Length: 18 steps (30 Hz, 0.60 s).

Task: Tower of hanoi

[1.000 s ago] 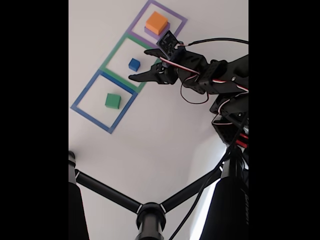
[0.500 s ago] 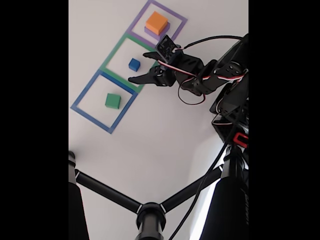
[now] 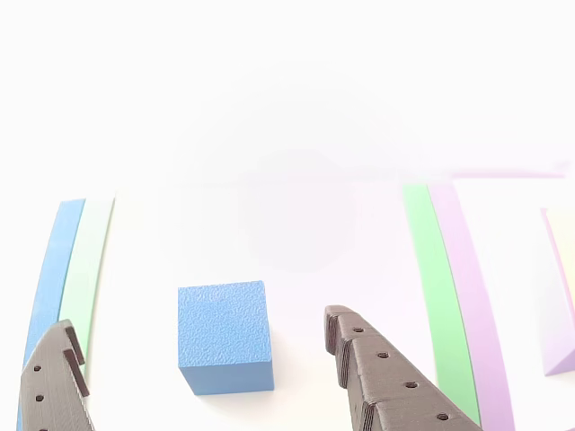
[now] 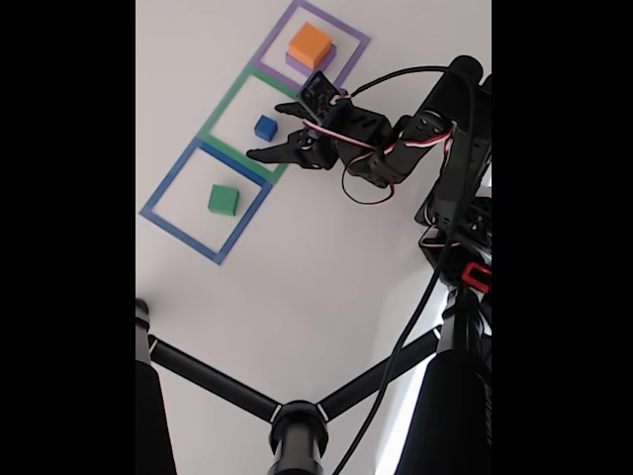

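Inside the green square outline (image 4: pixel 229 119) on the white desk (image 4: pixel 297 267), the blue cube (image 4: pixel 265 127) sits alone, and the gripper (image 4: pixel 265 132) has its jaws spread apart on either side of it without touching. In the other view the blue cube (image 3: pixel 224 337) lies between the two fingers (image 3: pixel 386 386). The orange block (image 4: pixel 310 45) rests on what seems to be the purple slab (image 4: pixel 326 59), and the green block (image 4: pixel 224 199) sits in the blue outline (image 4: pixel 163 193).
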### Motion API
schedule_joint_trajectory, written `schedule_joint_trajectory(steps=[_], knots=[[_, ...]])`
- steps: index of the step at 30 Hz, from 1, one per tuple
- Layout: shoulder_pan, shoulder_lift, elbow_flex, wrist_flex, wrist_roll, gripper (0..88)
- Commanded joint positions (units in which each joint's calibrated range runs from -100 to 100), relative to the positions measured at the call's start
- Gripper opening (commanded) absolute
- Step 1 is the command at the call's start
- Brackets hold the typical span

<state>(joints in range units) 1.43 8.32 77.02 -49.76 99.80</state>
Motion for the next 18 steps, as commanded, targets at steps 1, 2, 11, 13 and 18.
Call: schedule_joint_trajectory(steps=[1, 2, 11, 13, 18], knots=[[-0.7, 0.5, -2.3, -2.1, 0.2, 29.4], [-0.7, 0.8, -2.4, -2.1, 0.2, 28.8], [-1.4, 1.3, -2.2, -2.1, 0.2, 22.9], [-1.7, 1.3, -2.1, -2.1, 0.2, 21.6], [-2.6, 1.4, -2.0, -2.1, 0.2, 18.5]])
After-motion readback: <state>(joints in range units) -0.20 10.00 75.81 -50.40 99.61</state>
